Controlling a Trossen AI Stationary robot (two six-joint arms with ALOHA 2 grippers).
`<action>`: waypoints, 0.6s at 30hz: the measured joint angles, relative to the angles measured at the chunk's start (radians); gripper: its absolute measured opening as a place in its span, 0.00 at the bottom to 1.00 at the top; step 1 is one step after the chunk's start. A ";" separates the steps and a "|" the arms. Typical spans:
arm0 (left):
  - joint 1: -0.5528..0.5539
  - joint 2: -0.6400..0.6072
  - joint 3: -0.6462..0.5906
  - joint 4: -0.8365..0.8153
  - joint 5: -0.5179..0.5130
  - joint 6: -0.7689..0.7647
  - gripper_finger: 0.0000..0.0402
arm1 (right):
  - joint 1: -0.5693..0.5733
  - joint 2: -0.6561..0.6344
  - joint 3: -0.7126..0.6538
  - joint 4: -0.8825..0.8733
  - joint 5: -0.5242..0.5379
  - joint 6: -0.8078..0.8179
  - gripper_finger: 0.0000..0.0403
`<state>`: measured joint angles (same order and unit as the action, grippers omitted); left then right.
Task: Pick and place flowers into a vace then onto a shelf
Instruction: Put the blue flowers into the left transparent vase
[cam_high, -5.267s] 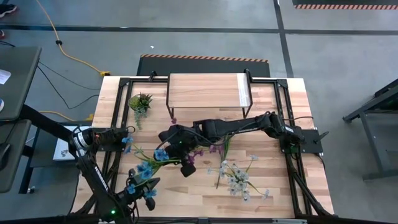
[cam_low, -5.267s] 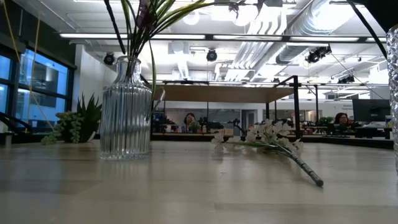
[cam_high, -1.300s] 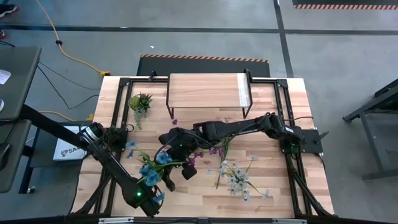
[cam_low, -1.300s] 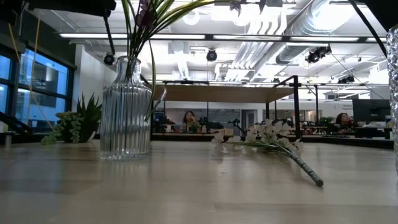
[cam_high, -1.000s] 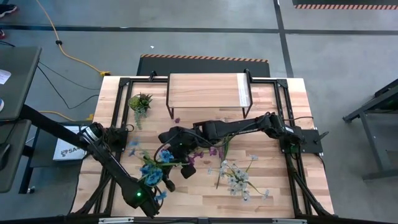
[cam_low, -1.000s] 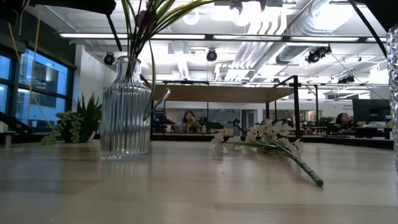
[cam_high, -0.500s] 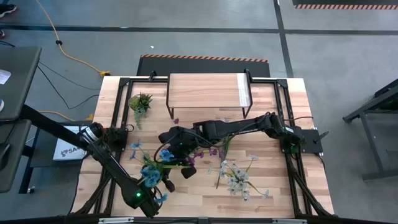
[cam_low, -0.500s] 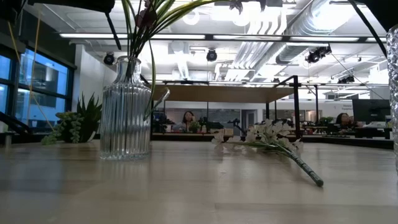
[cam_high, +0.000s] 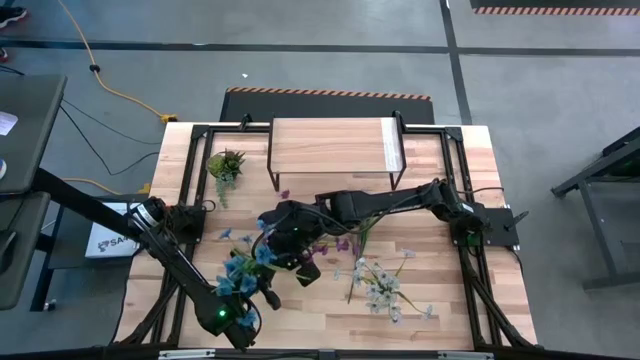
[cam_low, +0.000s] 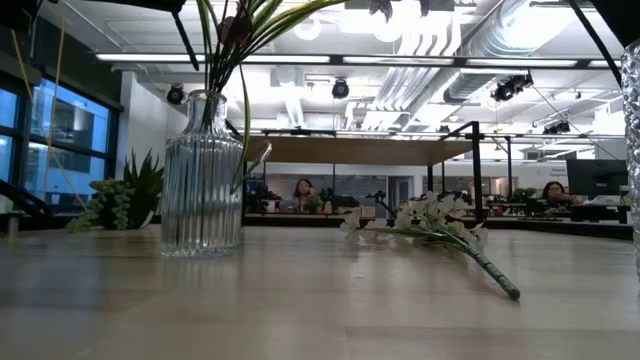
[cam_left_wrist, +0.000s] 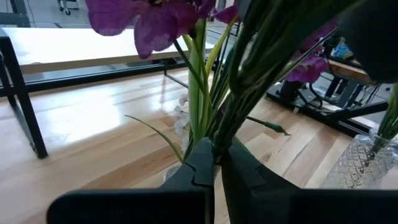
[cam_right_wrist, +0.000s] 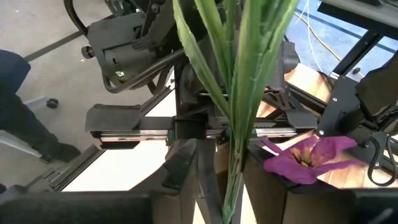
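A ribbed glass vase (cam_low: 200, 180) stands on the table with green stems and purple flowers (cam_left_wrist: 149, 25) rising out of it. My left gripper (cam_left_wrist: 217, 155) is above the vase, shut on those stems. My right gripper (cam_right_wrist: 224, 186) is open, higher up, with one finger on each side of the same bunch of stems and leaves (cam_right_wrist: 239, 74). In the high view both grippers (cam_high: 268, 293) (cam_high: 300, 262) meet near the table's middle, beside blue blossoms (cam_high: 240, 272). A white spray (cam_high: 380, 285) lies flat on the table. The shelf (cam_high: 335, 147) stands at the far edge. My left gripper pinches the green stems (cam_left_wrist: 219, 140) between its two fingers, some way below the purple blossoms. Its fingers (cam_right_wrist: 180, 127) come in about level and lie across the stems, which stand upright. My right gripper has stems between its open fingers; I cannot tell whether they touch.
A small green potted plant (cam_high: 226, 163) sits at the far left. A second glass vase (cam_low: 630, 130) with a cut pattern stands close to the low camera on the right. People sit at desks in the room behind.
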<state>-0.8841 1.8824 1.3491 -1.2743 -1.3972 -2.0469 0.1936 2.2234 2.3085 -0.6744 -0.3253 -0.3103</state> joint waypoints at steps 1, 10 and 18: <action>0.000 0.000 0.001 -0.001 0.000 0.000 0.11 | 0.000 0.000 0.000 -0.001 0.002 0.000 0.28; -0.016 0.000 0.035 -0.068 0.018 -0.006 0.11 | 0.001 -0.021 0.000 -0.006 0.032 0.021 0.30; -0.014 0.000 0.035 -0.067 0.021 -0.006 0.11 | 0.005 -0.029 0.000 -0.021 0.059 0.022 0.30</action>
<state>-0.8986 1.8824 1.3842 -1.3411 -1.3762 -2.0533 0.1987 2.1944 2.3089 -0.6956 -0.2661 -0.2882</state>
